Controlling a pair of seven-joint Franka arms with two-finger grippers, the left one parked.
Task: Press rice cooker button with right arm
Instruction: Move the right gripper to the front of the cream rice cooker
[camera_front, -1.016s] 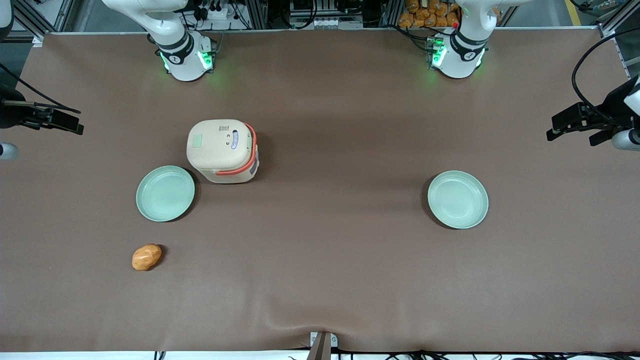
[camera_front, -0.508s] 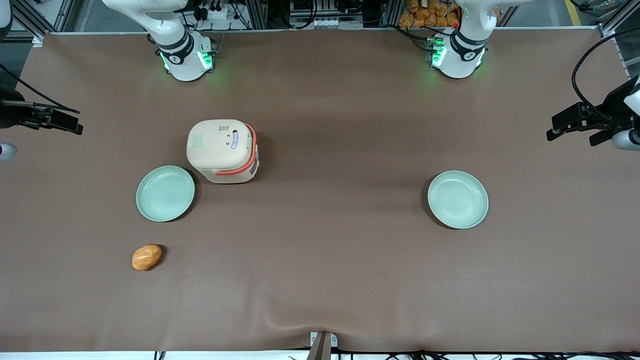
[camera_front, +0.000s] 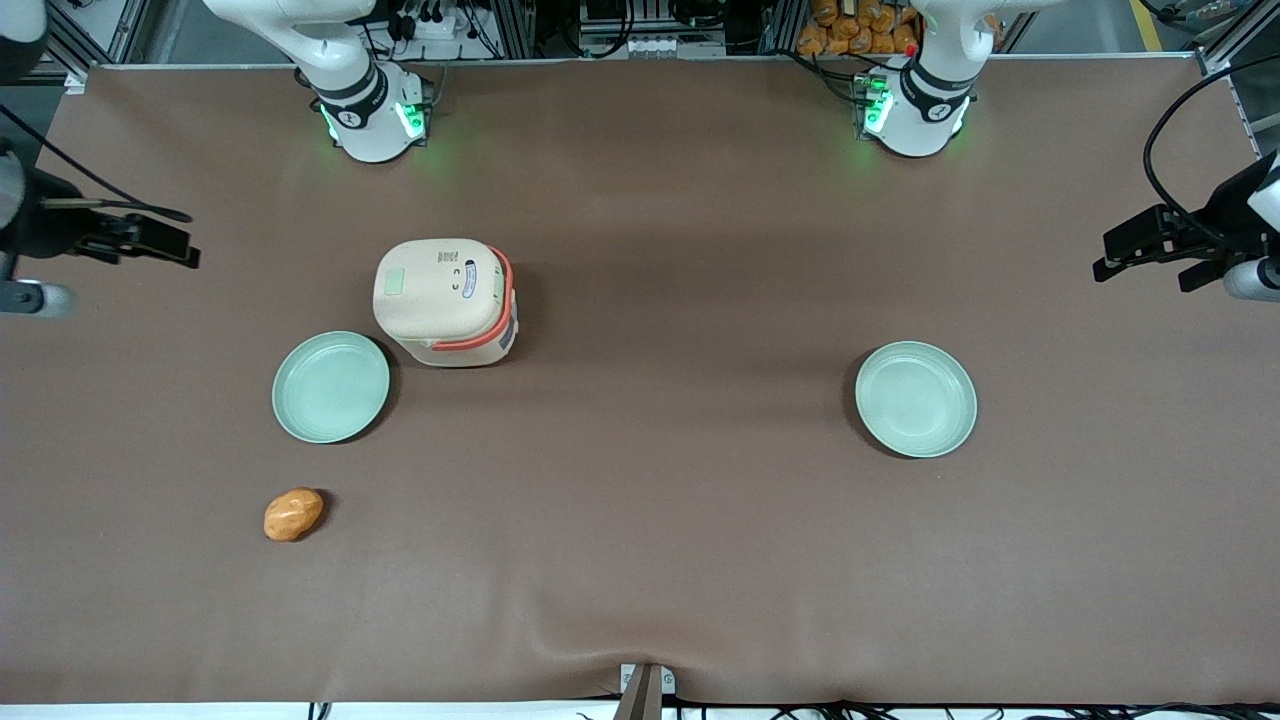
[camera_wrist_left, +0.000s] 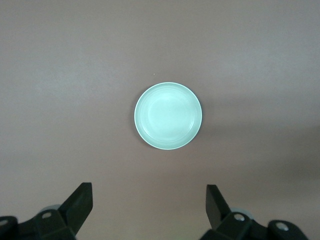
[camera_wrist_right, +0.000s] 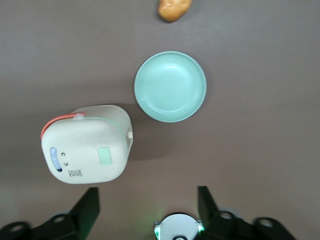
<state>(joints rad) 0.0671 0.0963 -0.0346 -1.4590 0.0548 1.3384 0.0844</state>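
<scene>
Our gripper (camera_wrist_right: 145, 207) hangs high above the table, fingers spread apart and empty. The rice cooker (camera_wrist_right: 86, 144) sits below it, lid closed, toward the middle of the table from our gripper.

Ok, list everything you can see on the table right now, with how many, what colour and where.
Rice cooker: one, cream with an orange band, lid closed, toward the working arm's end of the table.
Plates: two, pale green; one beside the cooker and nearer the front camera, one toward the parked arm's end.
Potato: one, orange-brown, nearer the front camera than the plate by the cooker.
Tablecloth: one, brown, covering the table.
Hands: two, black, open, high above the table, touching nothing.
</scene>
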